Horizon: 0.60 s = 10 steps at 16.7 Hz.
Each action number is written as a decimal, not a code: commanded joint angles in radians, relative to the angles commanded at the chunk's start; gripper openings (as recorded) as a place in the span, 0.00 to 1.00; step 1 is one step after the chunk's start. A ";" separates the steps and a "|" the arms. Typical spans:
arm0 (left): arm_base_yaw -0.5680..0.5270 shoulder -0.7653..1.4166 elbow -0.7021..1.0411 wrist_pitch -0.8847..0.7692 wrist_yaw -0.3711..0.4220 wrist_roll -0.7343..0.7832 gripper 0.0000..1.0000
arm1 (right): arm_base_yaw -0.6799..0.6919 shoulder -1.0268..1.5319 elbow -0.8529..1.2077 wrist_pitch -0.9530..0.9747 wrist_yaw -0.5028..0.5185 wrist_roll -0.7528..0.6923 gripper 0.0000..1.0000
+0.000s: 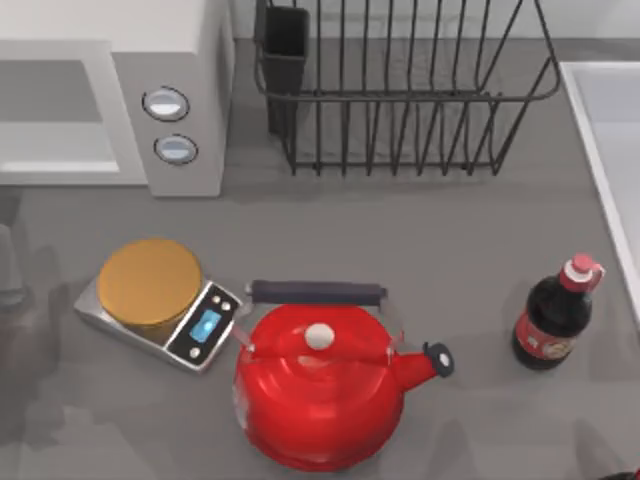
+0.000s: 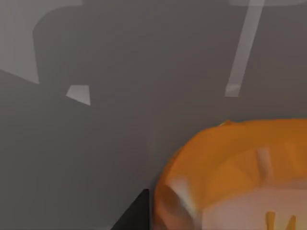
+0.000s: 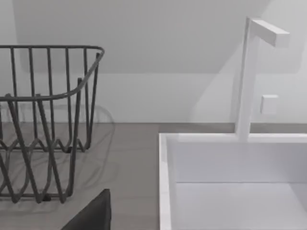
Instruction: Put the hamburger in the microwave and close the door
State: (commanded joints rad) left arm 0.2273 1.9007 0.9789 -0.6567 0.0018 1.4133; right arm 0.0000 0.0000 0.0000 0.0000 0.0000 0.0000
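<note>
The hamburger [image 2: 230,163], an orange-brown bun with a pale layer, sits very close in the left wrist view against plain grey surfaces. One dark finger [image 2: 136,215] of my left gripper presses against its side, so the gripper looks shut on it. The white microwave [image 1: 180,40] stands at the back left of the table, its two round knobs facing forward and its grey cavity [image 1: 50,100] beside them. I cannot make out the door for certain. My right gripper's dark finger [image 3: 91,213] hangs near the sink, away from the microwave.
A scale [image 1: 150,285] with an orange-tan disc sits in front of the microwave. A red kettle [image 1: 320,400] is beside it and a dark bottle [image 1: 550,320] is at the right. A wire dish rack [image 1: 400,90] stands at the back, with a white sink [image 1: 610,150] at the right edge.
</note>
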 joint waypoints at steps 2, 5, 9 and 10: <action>0.000 0.000 0.000 0.000 0.000 0.000 0.25 | 0.000 0.000 0.000 0.000 0.000 0.000 1.00; 0.000 0.000 0.000 0.000 0.000 0.000 0.02 | 0.000 0.000 0.000 0.000 0.000 0.000 1.00; 0.000 0.000 0.000 0.000 0.000 0.000 0.00 | 0.000 0.000 0.000 0.000 0.000 0.000 1.00; 0.000 0.000 0.000 0.000 0.000 0.000 0.00 | 0.000 0.000 0.000 0.000 0.000 0.000 1.00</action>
State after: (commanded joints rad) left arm 0.2273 1.9007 0.9789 -0.6567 0.0018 1.4133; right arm 0.0000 0.0000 0.0000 0.0000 0.0000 0.0000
